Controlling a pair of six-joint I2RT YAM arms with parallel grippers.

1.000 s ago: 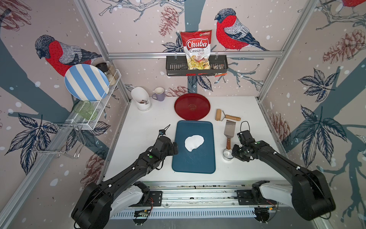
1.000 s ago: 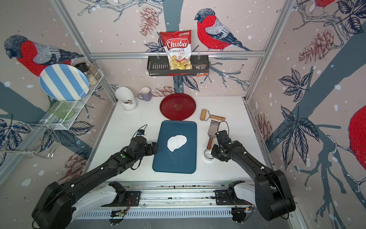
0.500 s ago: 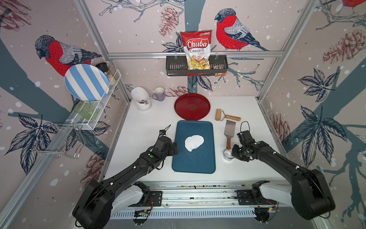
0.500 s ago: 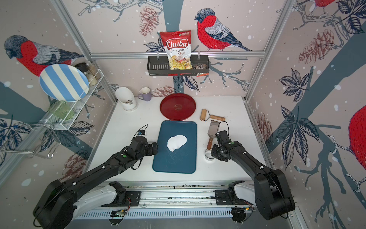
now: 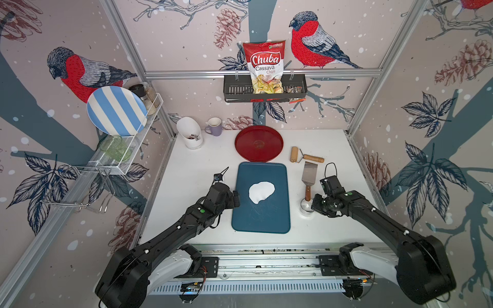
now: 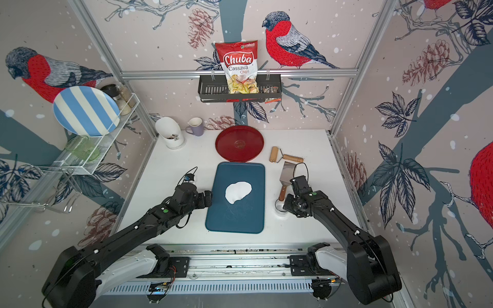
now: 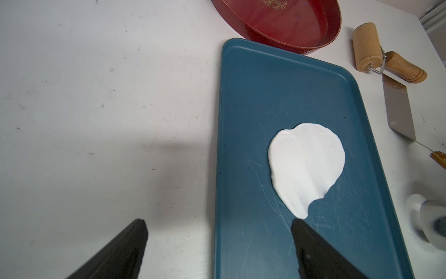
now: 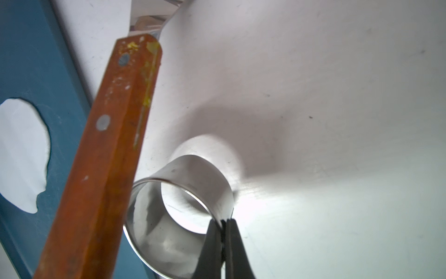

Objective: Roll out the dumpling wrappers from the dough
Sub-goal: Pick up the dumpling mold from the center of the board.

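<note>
The ring (image 8: 183, 205) is pinched by its thin wall in the right gripper (image 8: 224, 232). If lifted, it may be tilted, lost, or knocked against the spatula handle (image 8: 108, 145) just beside it. The left gripper (image 7: 219, 222) is seen wide open and empty.

matte dough (image 5: 261, 192) (glossy steel ring (image 8: 193, 171))

Spatula hdl (image 8: 103, 145) crowds steel ring (image 8: 193, 174) far rim; blue board (image 8: 24, 60) near; tbl (image 5: 197, 165) left of board open.
</note>
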